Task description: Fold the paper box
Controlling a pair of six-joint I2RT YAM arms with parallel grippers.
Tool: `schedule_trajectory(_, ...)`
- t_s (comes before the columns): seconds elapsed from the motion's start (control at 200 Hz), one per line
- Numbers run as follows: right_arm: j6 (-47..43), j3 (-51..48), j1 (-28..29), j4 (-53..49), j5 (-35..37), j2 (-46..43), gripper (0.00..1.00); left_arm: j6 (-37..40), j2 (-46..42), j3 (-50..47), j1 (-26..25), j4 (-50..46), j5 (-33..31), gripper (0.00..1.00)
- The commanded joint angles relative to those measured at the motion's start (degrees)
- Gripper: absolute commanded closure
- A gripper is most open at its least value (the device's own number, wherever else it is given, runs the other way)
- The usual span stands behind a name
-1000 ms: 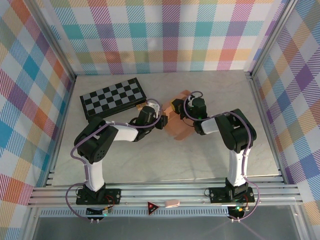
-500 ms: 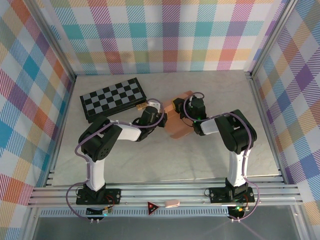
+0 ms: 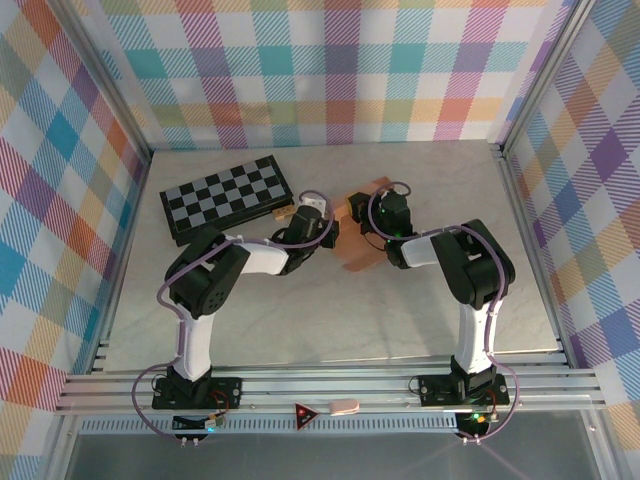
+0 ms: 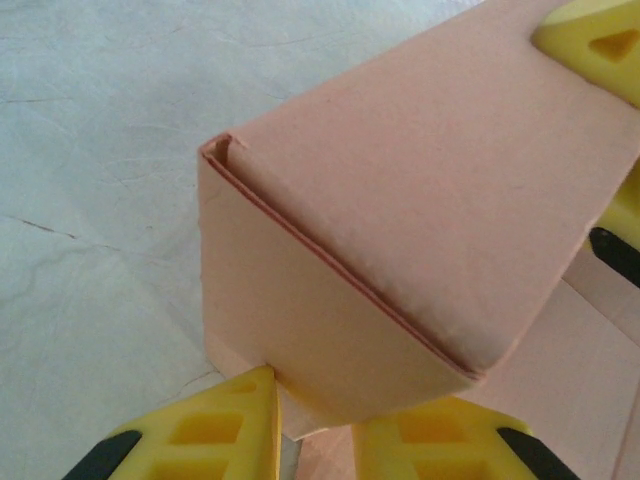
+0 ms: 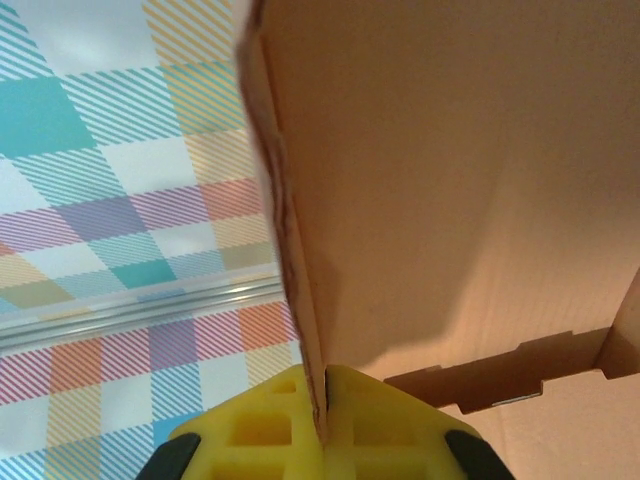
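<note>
The salmon-orange paper box (image 3: 357, 250) sits mid-table between both grippers, partly folded, with one wall raised. In the left wrist view a folded corner of the paper box (image 4: 400, 220) looms right in front of my left gripper (image 4: 310, 405). Its yellow fingers (image 4: 215, 430) stand apart, open, with a thin lower flap edge in the gap. My left gripper (image 3: 325, 224) is at the box's left side. My right gripper (image 5: 325, 390) is shut on the edge of an upright wall of the paper box (image 5: 450, 180), and that right gripper (image 3: 358, 213) is at the box's far end.
The black-and-grey checkered board (image 3: 228, 197) lies at the back left, just beyond my left arm. A small tan block (image 3: 286, 213) sits by its near right corner. Plaid walls enclose the table, and aluminium rails (image 3: 320, 385) run along the near edge.
My left gripper has moved right and farther back, up against the box's left side. The box looks more gathered in. My right gripper has kept its hold, nearly still.
</note>
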Motion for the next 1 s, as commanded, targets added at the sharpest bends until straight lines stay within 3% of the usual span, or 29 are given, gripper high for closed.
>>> schedule_trajectory(0.0, 2.00, -0.64, 3.41, -5.68, -5.67, -0.55, 1.00, 0.09, 1.34, 3.94, -0.20, 0.97, -2.02, 0.77)
schedule_trajectory(0.17, 2.98, -1.03, 3.73, -6.18, -4.75, -0.88, 1.00, -0.21, 2.56, 6.01, -0.23, -0.33, -3.35, 0.80)
schedule_trajectory(0.57, 5.67, -0.84, 4.47, -8.93, -2.91, -1.99, 1.00, -1.28, 4.16, 8.97, -0.20, -1.59, -4.22, 1.00)
schedule_trajectory(0.745, 7.15, -0.61, 5.08, -10.75, -1.61, -2.32, 1.00, -3.10, 3.40, 11.03, -0.30, -5.86, -6.82, 1.00)
schedule_trajectory(0.875, 5.80, 0.06, 4.95, -16.75, 0.32, -5.99, 0.78, -4.27, 1.16, 12.55, -0.36, -13.24, -10.76, 1.00)
schedule_trajectory(0.995, -1.47, 4.01, 3.00, -30.66, -0.73, -11.92, 0.56, -5.40, -2.53, 12.80, -0.18, -19.93, -12.91, 1.00)
